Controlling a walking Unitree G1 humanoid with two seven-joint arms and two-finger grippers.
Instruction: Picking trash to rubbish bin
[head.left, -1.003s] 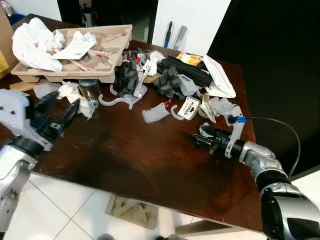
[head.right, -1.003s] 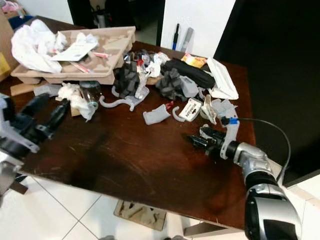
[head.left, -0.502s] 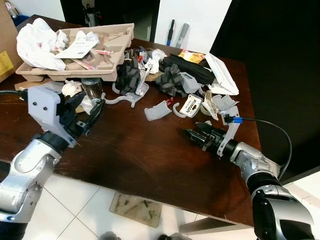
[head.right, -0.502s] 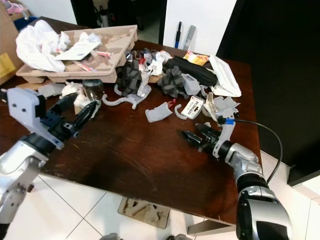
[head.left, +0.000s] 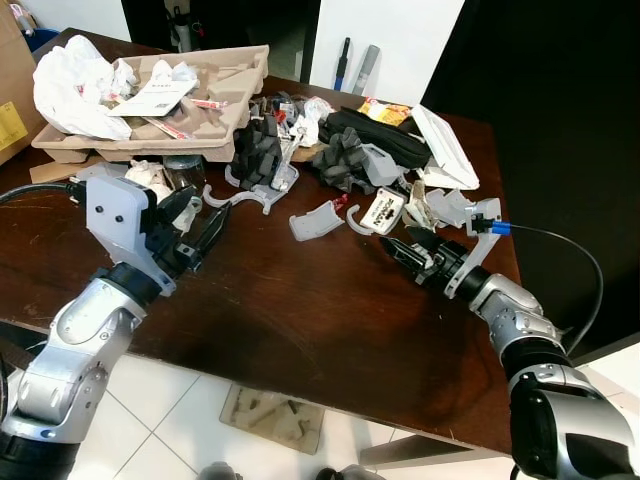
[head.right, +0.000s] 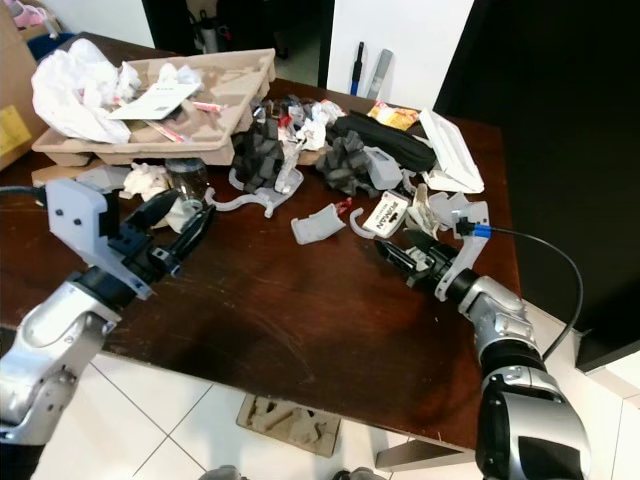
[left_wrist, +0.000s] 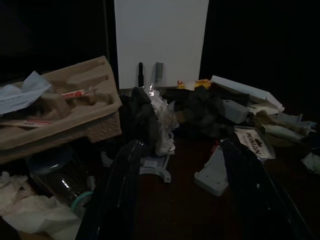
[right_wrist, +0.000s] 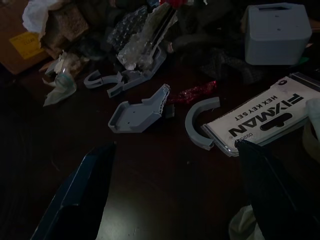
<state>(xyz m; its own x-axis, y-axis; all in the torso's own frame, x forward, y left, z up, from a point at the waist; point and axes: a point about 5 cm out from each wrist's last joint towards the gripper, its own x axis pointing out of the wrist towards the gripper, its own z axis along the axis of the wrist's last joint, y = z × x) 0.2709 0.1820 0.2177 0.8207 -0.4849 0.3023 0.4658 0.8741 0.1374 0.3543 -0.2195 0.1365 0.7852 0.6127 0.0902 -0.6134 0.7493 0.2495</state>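
A dark, glossy wooden worktop (head.left: 300, 300) is carrying a sprawl of trash: a moulded pulp-cardboard tray (head.left: 215, 95) holding crumpled white paper (head.left: 70, 85), black crinkled foam lumps (head.left: 258, 150), a curved grey plastic bracket (head.left: 318, 220), a grey plastic arc (right_wrist: 197, 120) and a flat white hex key set card (head.left: 380, 210). A clear glass jar (left_wrist: 62, 180) is lying beside wadded tissue (head.left: 145, 175) near the tray.

The left claw (head.left: 205, 225) is hovering over the worktop's near left part, fingers spread apart and grasping nothing, pointing toward the jar and foam. The right claw (head.left: 405, 250) is reaching low across the worktop just beside the hex key set card, fingers likewise parted and empty.

Compared with a second ago, the left arm is reaching further in over the worktop, and the right claw is lying closer to the card and arc.
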